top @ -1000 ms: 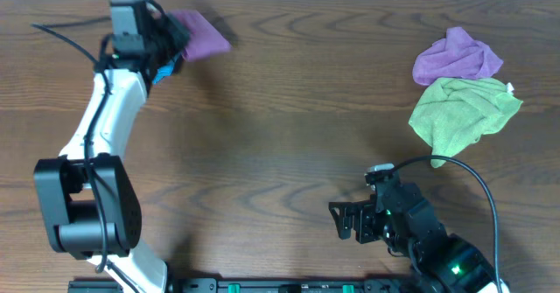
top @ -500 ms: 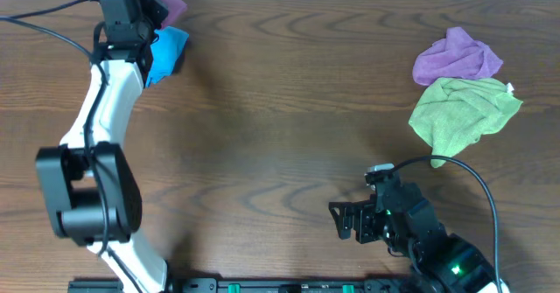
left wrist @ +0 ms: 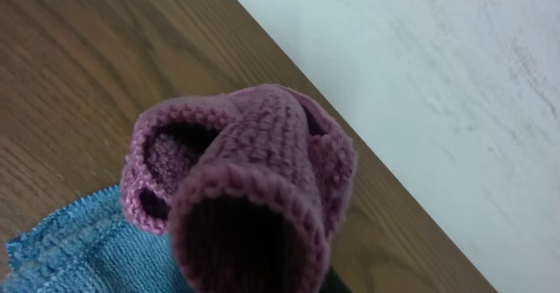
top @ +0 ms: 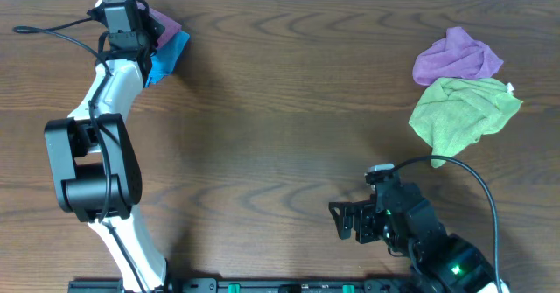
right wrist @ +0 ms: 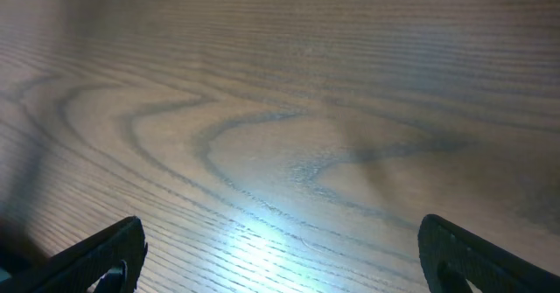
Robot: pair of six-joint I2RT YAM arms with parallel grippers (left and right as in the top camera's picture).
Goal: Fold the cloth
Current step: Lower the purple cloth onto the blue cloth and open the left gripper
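Note:
The cloth (top: 164, 21), pinkish-mauve and folded into a thick bundle, hangs at the table's far left corner with my left gripper (top: 147, 29) shut on it. In the left wrist view the cloth (left wrist: 254, 179) fills the foreground as a rolled bundle and hides the fingers. It sits just above a blue cloth (left wrist: 74, 249). My right gripper (top: 343, 220) rests low near the front edge, right of centre. It is open, fingertips (right wrist: 114, 249) wide apart over bare wood.
A blue cloth (top: 171, 52) lies under the left gripper near the far edge. A crumpled violet cloth (top: 457, 57) and a lime-green cloth (top: 462, 109) lie at the right. The table's far edge (left wrist: 385, 166) runs close behind the held cloth.
My left arm swung left and down with the cloth, ending over the blue cloth, which has come into view. The right arm stayed still.

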